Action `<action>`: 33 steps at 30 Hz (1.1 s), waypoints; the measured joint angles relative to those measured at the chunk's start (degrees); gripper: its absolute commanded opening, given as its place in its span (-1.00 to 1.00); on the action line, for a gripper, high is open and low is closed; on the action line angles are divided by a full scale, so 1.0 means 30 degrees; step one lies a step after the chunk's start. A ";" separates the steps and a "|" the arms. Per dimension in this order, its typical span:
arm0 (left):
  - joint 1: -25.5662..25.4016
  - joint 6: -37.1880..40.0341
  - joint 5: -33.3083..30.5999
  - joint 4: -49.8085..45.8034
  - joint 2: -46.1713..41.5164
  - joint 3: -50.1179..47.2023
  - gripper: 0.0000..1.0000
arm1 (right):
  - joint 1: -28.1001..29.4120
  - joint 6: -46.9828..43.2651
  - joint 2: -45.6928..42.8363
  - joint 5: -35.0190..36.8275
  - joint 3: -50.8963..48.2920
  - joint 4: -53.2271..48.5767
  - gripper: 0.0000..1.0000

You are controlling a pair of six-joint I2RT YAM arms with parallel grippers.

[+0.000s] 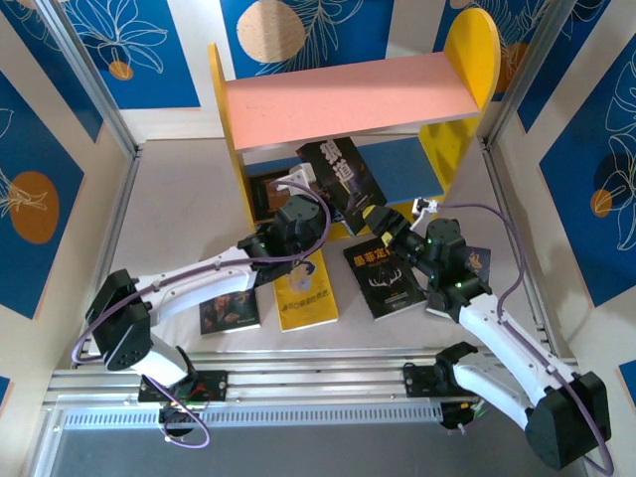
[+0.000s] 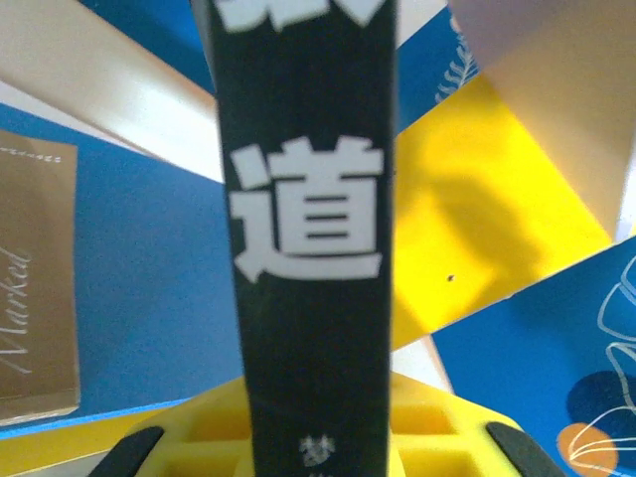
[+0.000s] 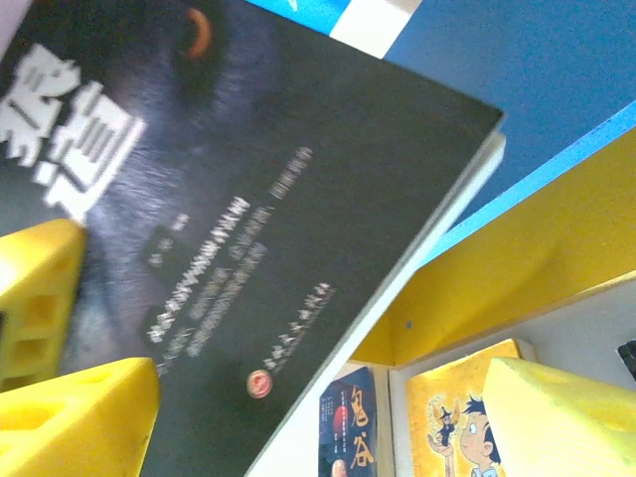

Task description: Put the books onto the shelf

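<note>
Under the top board of the shelf [image 1: 348, 94], the black book [image 1: 343, 177] leans tilted, only partly inside the lower level. The left gripper [image 1: 310, 191] has its fingers pinched on the book's edge. The right gripper [image 1: 384, 219] has its fingers spread beside the cover. Held by one narrow grip, the book may pivot, slip out and drop flat onto the table [image 1: 179, 199].
</note>
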 measured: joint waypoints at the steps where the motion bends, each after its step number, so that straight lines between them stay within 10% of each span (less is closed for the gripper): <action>1: -0.0117 -0.0066 -0.0204 0.0488 0.0000 -0.0168 -1.00 | 0.0036 0.0124 0.0270 0.0058 -0.0007 0.0240 0.71; 33: -0.1246 -0.1078 -0.3024 0.6120 0.0670 -0.2310 -1.00 | 0.0284 0.3177 0.1821 0.1064 -0.0051 0.4583 -0.14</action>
